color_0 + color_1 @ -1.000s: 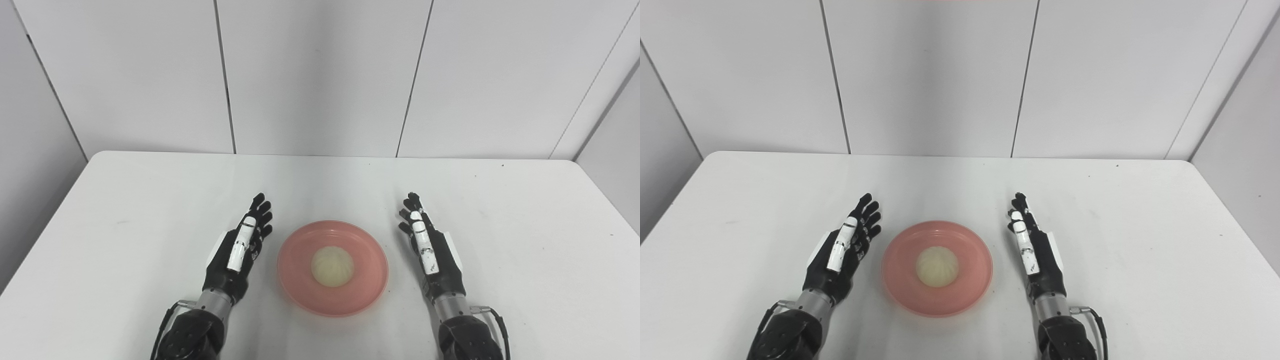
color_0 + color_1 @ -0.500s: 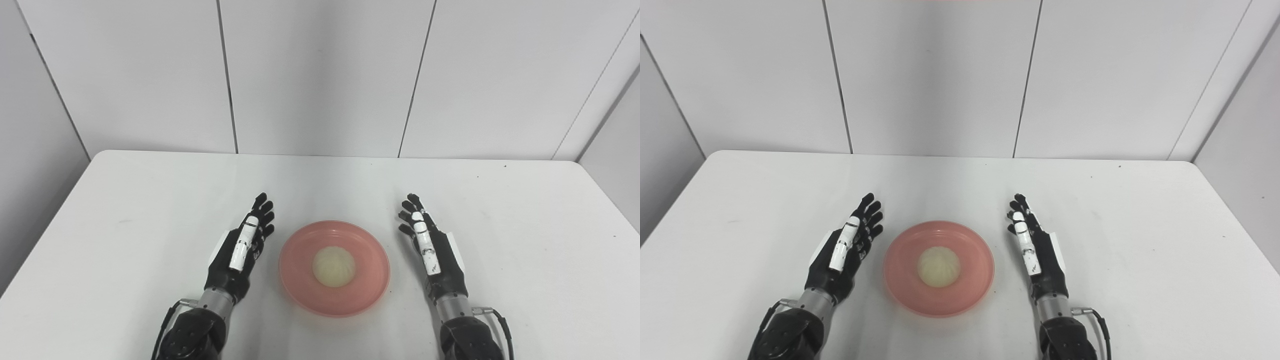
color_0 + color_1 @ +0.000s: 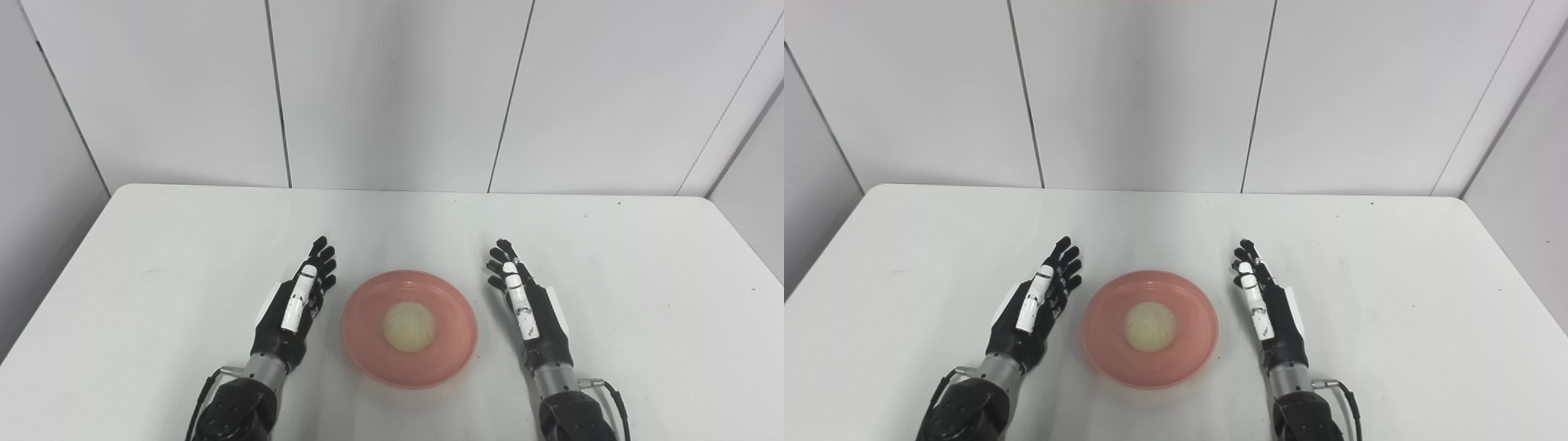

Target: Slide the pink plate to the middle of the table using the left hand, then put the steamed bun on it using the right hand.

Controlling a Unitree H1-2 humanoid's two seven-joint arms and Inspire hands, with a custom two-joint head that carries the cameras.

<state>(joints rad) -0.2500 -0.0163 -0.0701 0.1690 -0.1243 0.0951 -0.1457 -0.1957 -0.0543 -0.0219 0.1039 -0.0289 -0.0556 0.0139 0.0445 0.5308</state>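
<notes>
The pink plate (image 3: 409, 329) sits on the white table (image 3: 153, 275) near its front middle, with the steamed bun (image 3: 409, 326) resting at its centre. The left hand (image 3: 293, 306) and right hand (image 3: 528, 306) flank the plate without touching it, fingers (image 3: 320, 257) extended, apart and holding nothing.
</notes>
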